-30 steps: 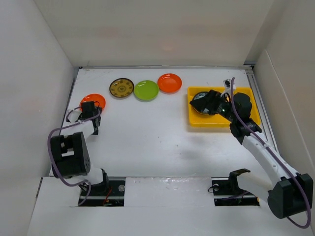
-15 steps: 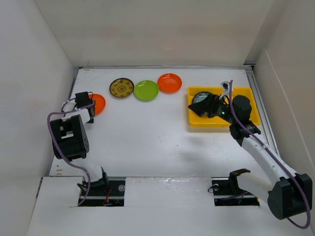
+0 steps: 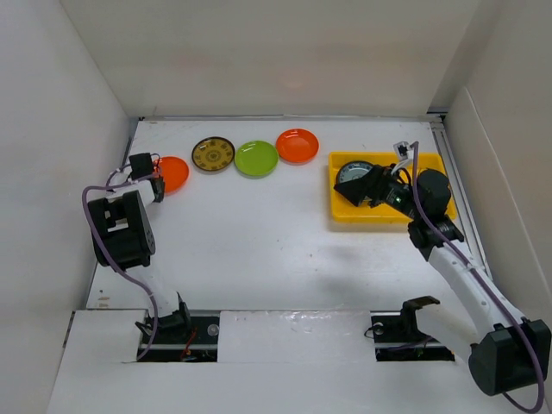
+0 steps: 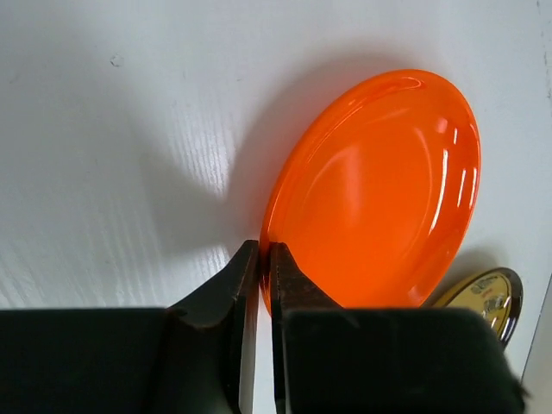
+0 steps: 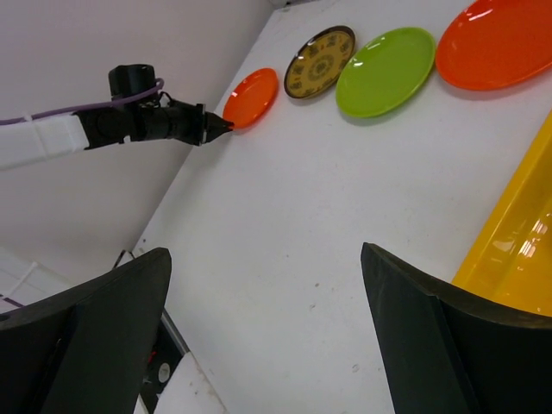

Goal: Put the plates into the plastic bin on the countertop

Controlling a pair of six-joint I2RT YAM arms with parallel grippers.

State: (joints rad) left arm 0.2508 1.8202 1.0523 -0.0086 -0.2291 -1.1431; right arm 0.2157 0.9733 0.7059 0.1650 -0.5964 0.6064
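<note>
My left gripper (image 4: 264, 252) is shut on the near rim of a small orange plate (image 4: 379, 190) at the far left of the white countertop (image 3: 259, 233). The top view shows the same plate (image 3: 174, 172) and gripper (image 3: 156, 182). A dark gold-patterned plate (image 3: 213, 154), a lime green plate (image 3: 256, 159) and a second orange plate (image 3: 297, 146) lie in a row at the back. My right gripper (image 3: 366, 186) hovers open over the yellow plastic bin (image 3: 379, 215), where a dark plate (image 3: 352, 172) lies partly hidden by it. Nothing is between the right fingers (image 5: 266, 252).
White walls enclose the countertop on the left, back and right. The bin's yellow wall (image 5: 517, 250) fills the right edge of the right wrist view. The left arm (image 5: 129, 125) runs close along the left wall.
The left gripper moved back to the orange plate and shut on its rim. The right gripper stayed open over the bin, shifting slightly.
</note>
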